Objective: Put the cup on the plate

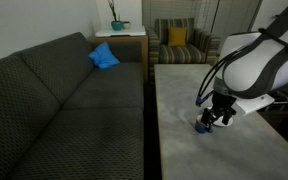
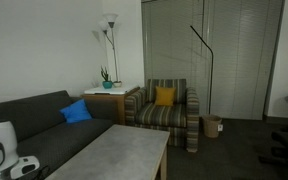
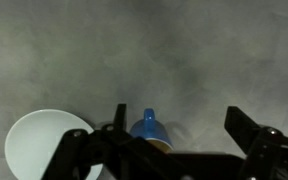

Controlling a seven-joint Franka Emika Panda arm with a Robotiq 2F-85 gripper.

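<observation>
In the wrist view the small dark blue cup (image 3: 147, 128) stands on the grey table, its handle pointing to the top of the picture. It sits between my open gripper's (image 3: 181, 125) fingers, close to the left finger and partly hidden by the gripper body. The round white plate (image 3: 36, 145) lies on the table just left of the cup, apart from it. In an exterior view the gripper (image 1: 212, 118) hangs low over the table with the blue cup (image 1: 203, 127) at its tips. The plate is partly hidden there.
The grey table (image 1: 184, 100) stands next to a dark sofa (image 1: 54, 100) with a blue cushion (image 1: 104, 56). A striped armchair (image 2: 169, 112) with a yellow pillow and a side table with a plant (image 2: 108, 92) stand beyond the table's far end.
</observation>
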